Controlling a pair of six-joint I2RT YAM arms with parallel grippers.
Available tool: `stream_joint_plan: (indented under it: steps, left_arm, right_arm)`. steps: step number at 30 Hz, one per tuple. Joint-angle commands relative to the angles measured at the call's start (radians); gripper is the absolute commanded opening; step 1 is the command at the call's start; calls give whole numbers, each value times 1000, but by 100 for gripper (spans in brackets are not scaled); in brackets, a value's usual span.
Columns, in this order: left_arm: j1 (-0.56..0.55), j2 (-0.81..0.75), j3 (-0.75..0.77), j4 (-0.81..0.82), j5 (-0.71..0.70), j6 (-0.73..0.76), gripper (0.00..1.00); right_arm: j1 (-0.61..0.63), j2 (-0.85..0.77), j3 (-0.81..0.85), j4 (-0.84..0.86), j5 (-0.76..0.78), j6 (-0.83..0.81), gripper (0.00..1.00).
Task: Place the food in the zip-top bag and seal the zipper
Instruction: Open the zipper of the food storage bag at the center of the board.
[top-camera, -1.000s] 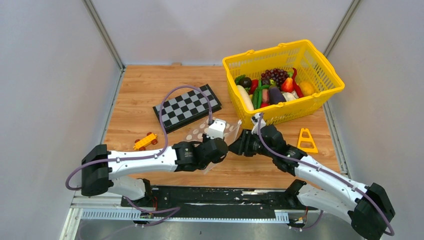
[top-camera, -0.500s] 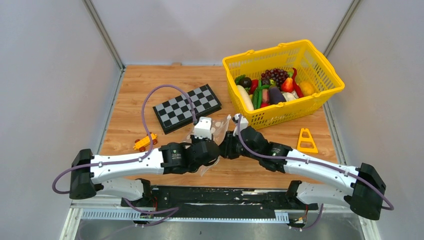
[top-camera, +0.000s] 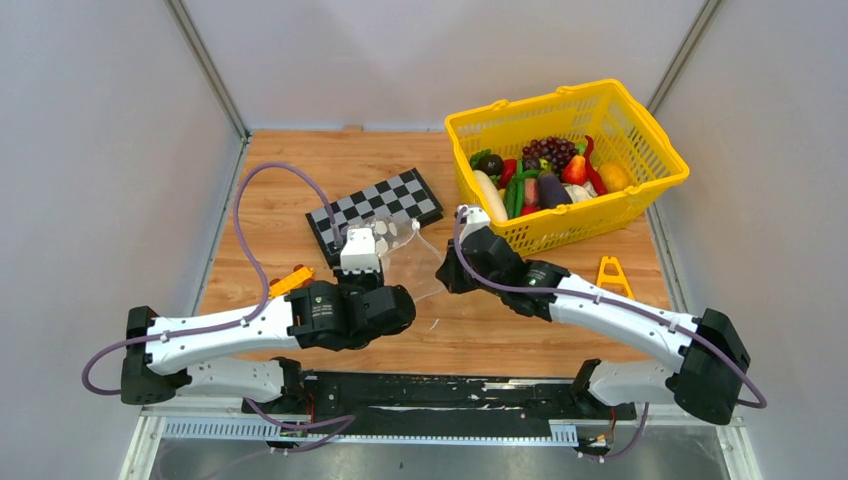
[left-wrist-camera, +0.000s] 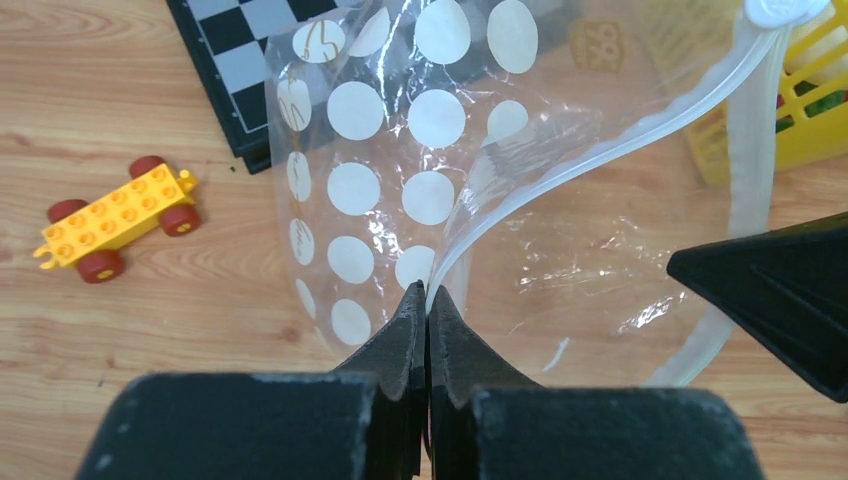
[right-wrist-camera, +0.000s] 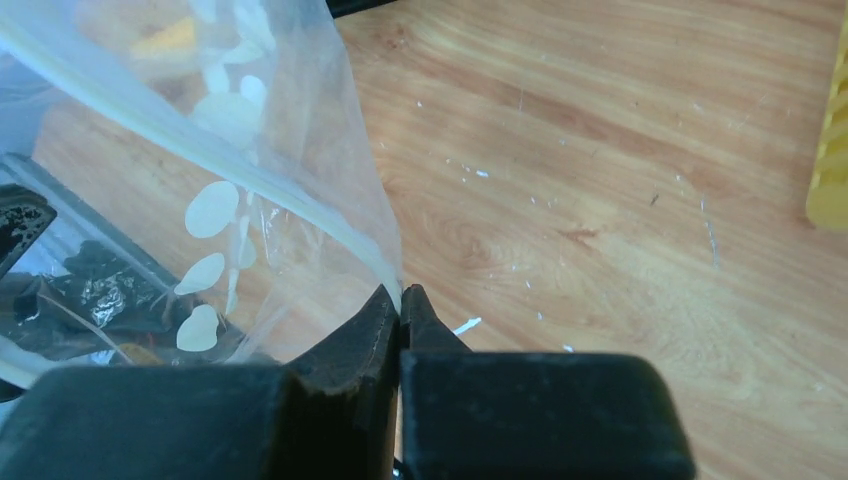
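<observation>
The clear zip-top bag (top-camera: 405, 248) with white dots hangs between my two grippers, just in front of the checkerboard. My left gripper (top-camera: 383, 274) is shut on the bag's mouth edge, and the left wrist view shows its tips (left-wrist-camera: 427, 291) pinching the zipper (left-wrist-camera: 600, 140). My right gripper (top-camera: 444, 274) is shut on the opposite edge of the mouth (right-wrist-camera: 402, 292), so the mouth is held apart. The bag (left-wrist-camera: 400, 180) looks empty. The food lies in the yellow basket: a purple grape bunch (top-camera: 553, 150), a cream-white vegetable (top-camera: 490, 196) and a red fruit (top-camera: 575, 170).
The yellow basket (top-camera: 560, 228) stands at the back right. A black-and-white checkerboard (top-camera: 385, 200) lies behind the bag. A yellow toy car (top-camera: 290, 281) sits just behind my left forearm. An orange triangle (top-camera: 612, 280) lies just behind my right forearm.
Both grippers have moved left and away from the bases, carrying the bag with them. They have drawn apart, so the bag's mouth has opened wider.
</observation>
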Motion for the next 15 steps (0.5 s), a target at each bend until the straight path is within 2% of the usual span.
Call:
stream_joint_plan:
  steps: [1, 4, 6, 11, 15]
  left_arm:
    - [-4, 20, 73, -98, -75, -37, 0]
    - [-4, 40, 115, -121, -51, 8, 0]
    - [-4, 56, 156, -120, -20, 59, 0]
    - [-4, 55, 170, -105, 24, 97, 0]
    - [12, 22, 101, -41, 63, 127, 0]
  right_arm:
    - [-5, 65, 131, -106, 59, -76, 0]
    - [-5, 83, 176, -173, 153, -69, 0]
    - [-5, 82, 175, -150, 130, -81, 0]
    - [-10, 78, 128, 20, -153, -112, 1]
    - [-47, 103, 147, 36, -291, -114, 3]
